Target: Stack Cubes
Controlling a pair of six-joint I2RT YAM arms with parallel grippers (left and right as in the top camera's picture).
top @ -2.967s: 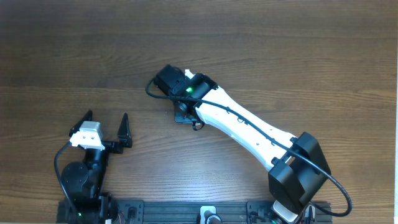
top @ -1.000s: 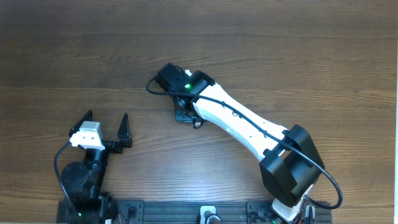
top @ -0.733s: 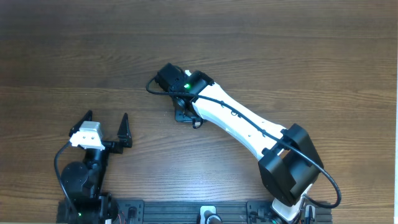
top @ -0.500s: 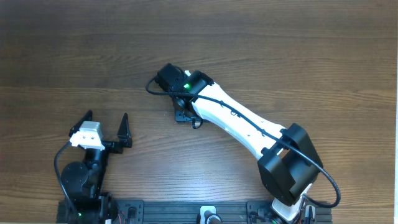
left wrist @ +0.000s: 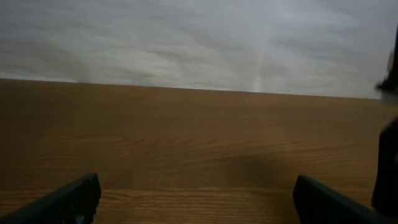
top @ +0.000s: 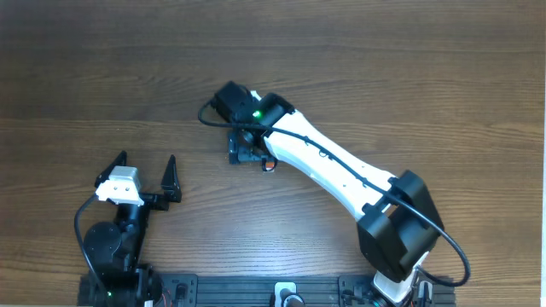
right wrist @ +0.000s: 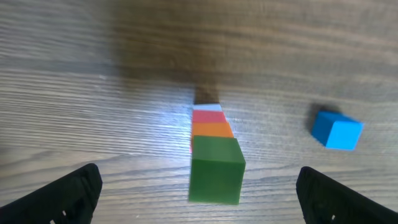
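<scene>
A stack of cubes stands on the wooden table in the right wrist view: a green cube [right wrist: 216,169] on top, an orange cube [right wrist: 211,130] and a red cube [right wrist: 207,116] under it, and a white one [right wrist: 208,107] at the bottom. Apart from the stack, a blue cube [right wrist: 336,130] lies alone on the table. My right gripper [right wrist: 200,198] hangs open above the stack and holds nothing. From above it [top: 241,150] sits near the table's middle and covers most of the stack. At the lower left, my left gripper [top: 145,165] stands open with nothing between its fingers.
Bare wooden table [top: 409,77] stretches all around the stack. The right arm [top: 333,175] runs diagonally from the lower right to the middle. A pale wall [left wrist: 186,37] rises behind the table in the left wrist view.
My right gripper has shifted a little up and to the left in the top view. The left arm has kept still.
</scene>
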